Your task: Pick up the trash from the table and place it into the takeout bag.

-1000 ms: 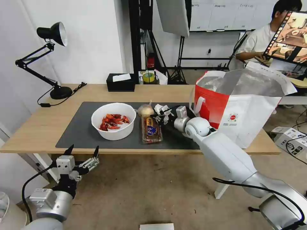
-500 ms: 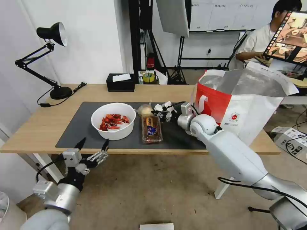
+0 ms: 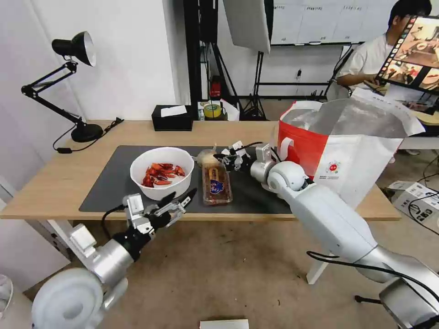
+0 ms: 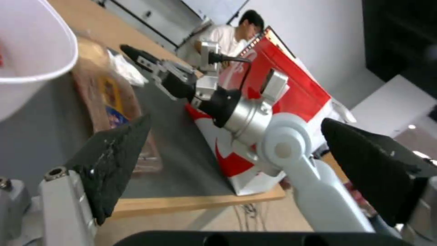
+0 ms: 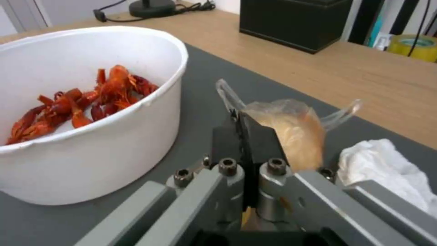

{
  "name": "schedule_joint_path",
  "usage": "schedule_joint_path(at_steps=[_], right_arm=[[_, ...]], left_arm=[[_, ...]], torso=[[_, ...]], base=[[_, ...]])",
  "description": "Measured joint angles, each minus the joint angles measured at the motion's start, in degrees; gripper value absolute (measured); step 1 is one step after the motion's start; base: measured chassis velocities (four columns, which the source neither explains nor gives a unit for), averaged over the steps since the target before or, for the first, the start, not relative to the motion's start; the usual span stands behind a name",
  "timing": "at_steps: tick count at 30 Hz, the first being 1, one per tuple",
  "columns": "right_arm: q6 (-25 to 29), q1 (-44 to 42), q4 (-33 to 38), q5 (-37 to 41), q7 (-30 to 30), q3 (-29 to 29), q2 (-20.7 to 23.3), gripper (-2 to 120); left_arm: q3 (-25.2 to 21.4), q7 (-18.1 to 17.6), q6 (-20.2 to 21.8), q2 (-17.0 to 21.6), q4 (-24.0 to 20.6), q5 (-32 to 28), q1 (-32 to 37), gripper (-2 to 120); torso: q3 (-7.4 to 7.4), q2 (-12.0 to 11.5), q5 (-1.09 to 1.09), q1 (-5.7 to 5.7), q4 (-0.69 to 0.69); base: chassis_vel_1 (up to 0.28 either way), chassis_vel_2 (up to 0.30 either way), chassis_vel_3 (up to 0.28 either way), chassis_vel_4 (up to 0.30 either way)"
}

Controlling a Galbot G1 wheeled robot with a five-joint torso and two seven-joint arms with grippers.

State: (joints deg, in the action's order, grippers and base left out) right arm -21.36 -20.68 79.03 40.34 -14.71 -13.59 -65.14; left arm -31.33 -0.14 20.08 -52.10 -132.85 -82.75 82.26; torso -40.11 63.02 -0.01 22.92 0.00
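Note:
The white bowl (image 3: 161,176) of red crayfish shells sits on the table's (image 3: 55,183) dark mat (image 3: 109,183). Beside it lies the clear tray (image 3: 216,185). Behind the tray are the small tan knotted bag (image 3: 208,157) and a crumpled tissue (image 5: 387,167). My right gripper (image 3: 220,158) is shut, its tips just short of the tan bag (image 5: 291,130), with nothing seen between them. My left gripper (image 3: 177,200) hangs open at the table's front edge, below the bowl. The red-and-white takeout bag (image 3: 347,155) stands open at the table's right end.
A black tissue box (image 3: 172,118) sits at the table's back edge, and a yellow tape roll is off the table behind it. A black desk lamp (image 3: 77,91) stands at the back left. A cardboard box (image 3: 414,201) lies on the floor at right.
My left arm has swung up and rightward from below the table to its front edge near the bowl. The right gripper has risen slightly, with little sideways movement.

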Motion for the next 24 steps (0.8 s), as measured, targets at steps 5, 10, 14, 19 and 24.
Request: schedule_joint_path(at_steps=[5,10,14,19,24], right_arm=[[0.18,0.01,-0.69,-0.14,0.00,-0.14,-0.71,0],[0.27,-0.48,-1.25,-0.32,0.01,0.08,-0.97,0],[0.30,-1.02,-1.12,-0.39,0.18,0.55,-0.90,0],[0.31,-1.56,-0.52,-0.42,0.44,1.02,-0.66,0],[0.31,-1.76,0.64,-0.36,0.97,1.26,-0.43,0]], left_arm=[[2.59,0.33,0.83,1.43,3.18,0.03,-2.63,100],[6.35,0.17,0.86,1.95,7.13,3.11,-5.47,100],[9.52,0.13,-0.04,1.77,10.53,5.60,-8.61,100],[13.16,-0.66,-0.57,1.36,13.03,6.28,-12.74,100],[16.64,-2.32,-0.76,1.33,15.42,6.29,-16.76,100]], torso=[[0.00,0.00,0.00,0.00,0.01],[0.00,0.00,0.01,0.00,0.01],[0.00,0.00,0.01,0.00,0.00],[0.00,0.00,0.01,0.00,0.00],[0.00,0.00,0.01,0.00,0.00]], base=[[0.000,0.000,0.000,0.000],[0.000,0.000,0.000,0.000],[0.000,0.000,0.000,0.000],[0.000,0.000,0.000,0.000],[0.000,0.000,0.000,0.000]])
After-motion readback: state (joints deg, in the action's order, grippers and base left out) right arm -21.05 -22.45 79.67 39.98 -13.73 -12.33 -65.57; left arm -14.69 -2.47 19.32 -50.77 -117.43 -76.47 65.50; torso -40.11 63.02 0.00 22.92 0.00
